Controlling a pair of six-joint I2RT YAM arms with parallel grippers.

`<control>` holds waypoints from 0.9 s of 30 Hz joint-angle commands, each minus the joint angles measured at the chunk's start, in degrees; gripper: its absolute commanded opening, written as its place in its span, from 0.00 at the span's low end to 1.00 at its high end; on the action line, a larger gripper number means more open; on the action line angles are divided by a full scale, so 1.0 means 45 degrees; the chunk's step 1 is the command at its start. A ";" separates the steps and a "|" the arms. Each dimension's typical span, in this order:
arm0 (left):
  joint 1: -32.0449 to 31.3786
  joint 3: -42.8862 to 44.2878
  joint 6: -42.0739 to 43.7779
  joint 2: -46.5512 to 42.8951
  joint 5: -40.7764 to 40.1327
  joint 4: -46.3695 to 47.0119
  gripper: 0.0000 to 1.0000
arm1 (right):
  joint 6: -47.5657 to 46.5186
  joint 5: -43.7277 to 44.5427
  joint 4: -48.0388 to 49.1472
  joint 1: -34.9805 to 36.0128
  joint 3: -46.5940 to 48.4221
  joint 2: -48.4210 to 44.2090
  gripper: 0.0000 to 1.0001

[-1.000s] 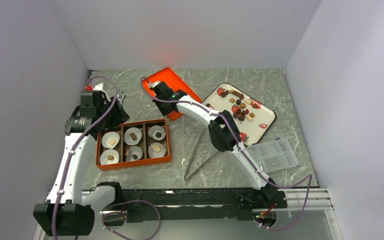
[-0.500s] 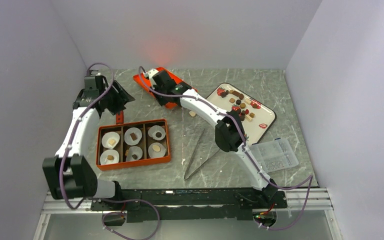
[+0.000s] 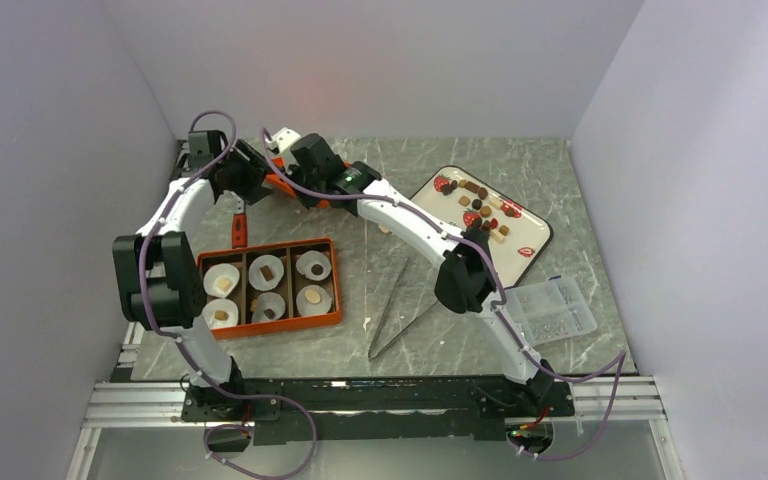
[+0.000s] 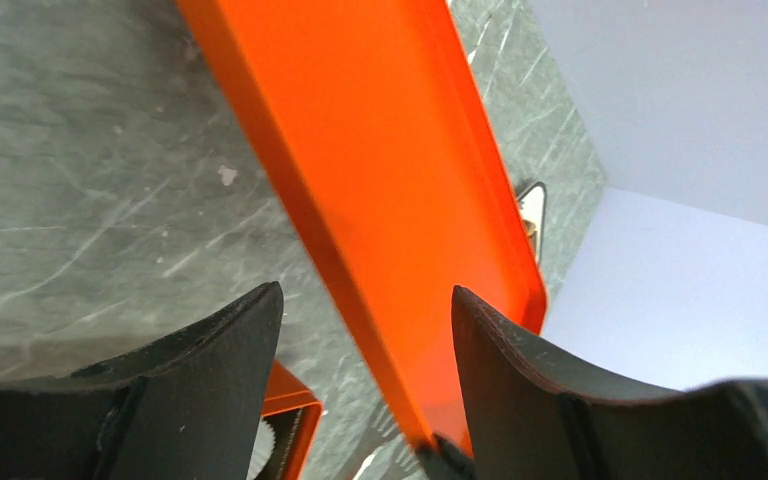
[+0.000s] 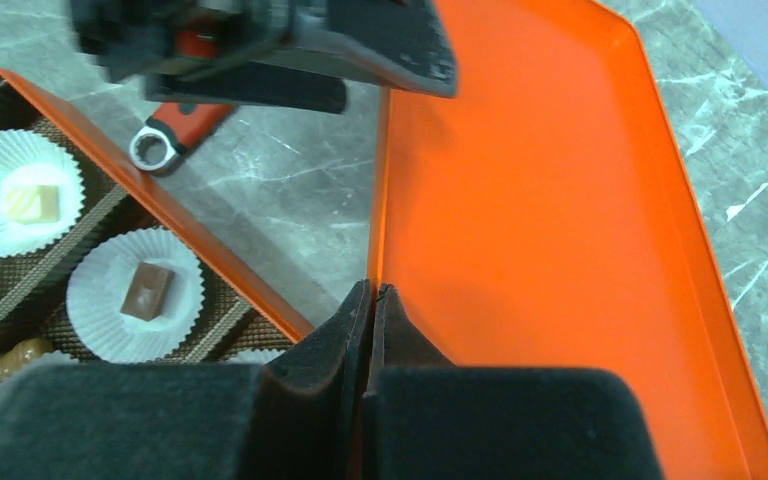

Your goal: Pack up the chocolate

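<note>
Top external | lid (image 5: 540,200) newly lifted off tabletop, held behind box (image 3: 270,328) | right gripper (image 5: 372,295) clamped on lid edge | left gripper (image 4: 365,310) open, straddling it | chocolate (image 5: 146,290) sits in box's cups | closing likely next

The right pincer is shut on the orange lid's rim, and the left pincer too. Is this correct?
No: the left pincer is open, astride the orange lid's rim, as the left wrist view shows. The right pincer is indeed shut on it.
</note>
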 commanded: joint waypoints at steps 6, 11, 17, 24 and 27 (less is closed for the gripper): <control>0.0016 -0.1190 -0.3019 0.0675 0.1102 0.2336 0.68 | -0.0278 0.0381 0.0576 0.0365 -0.0170 -0.1125 0.00; -0.0078 -0.1670 -0.3721 0.0854 0.1086 0.2937 0.60 | -0.0201 0.0445 0.0685 0.0521 -0.0535 -0.1350 0.00; -0.0125 -0.1819 -0.3901 0.0962 0.1290 0.3315 0.28 | -0.0192 0.0535 0.0916 0.0707 -0.1164 -0.1814 0.00; -0.0137 -0.1363 -0.3085 0.0515 0.1343 0.2532 0.00 | -0.0300 0.1110 0.1271 0.0798 -0.2168 -0.2798 0.00; -0.0124 -0.0739 -0.2438 0.0150 0.1298 0.1525 0.00 | -0.0501 0.1661 0.1797 0.0832 -0.3254 -0.3856 0.46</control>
